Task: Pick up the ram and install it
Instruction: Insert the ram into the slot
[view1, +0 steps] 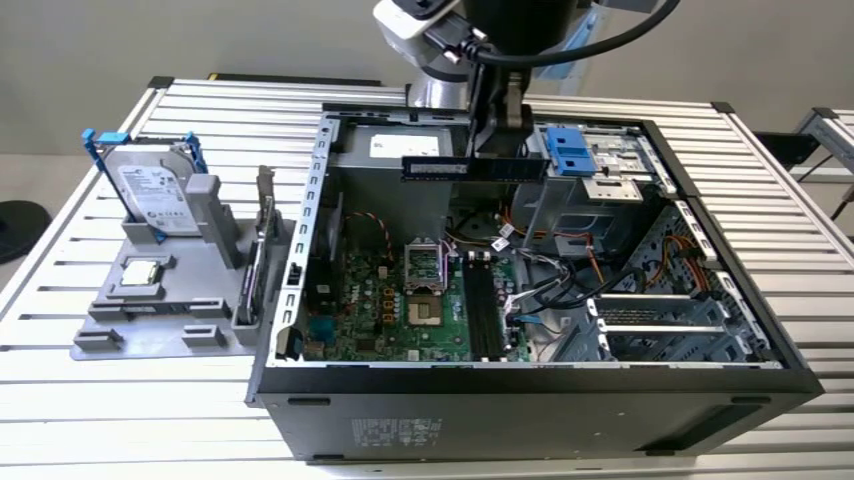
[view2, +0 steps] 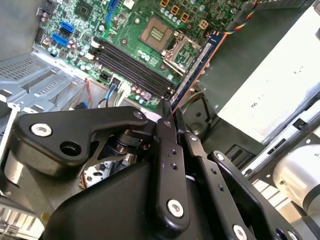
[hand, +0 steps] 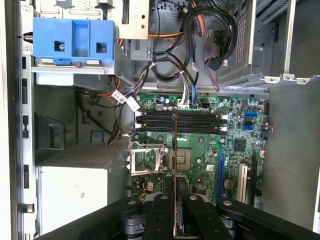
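Note:
My gripper hangs over the open computer case, shut on the ram, a thin dark stick held level above the rear of the case. In both wrist views the ram is seen edge-on, sticking out from between the black fingers. Below lies the green motherboard with its black memory slots. In the first wrist view the ram's edge crosses the slots at a right angle, well above them.
A grey holder at the exterior view's left carries a silver hard drive, a card with a metal bracket and a small chip. A blue drive caddy, cable bundles and the processor socket crowd the case.

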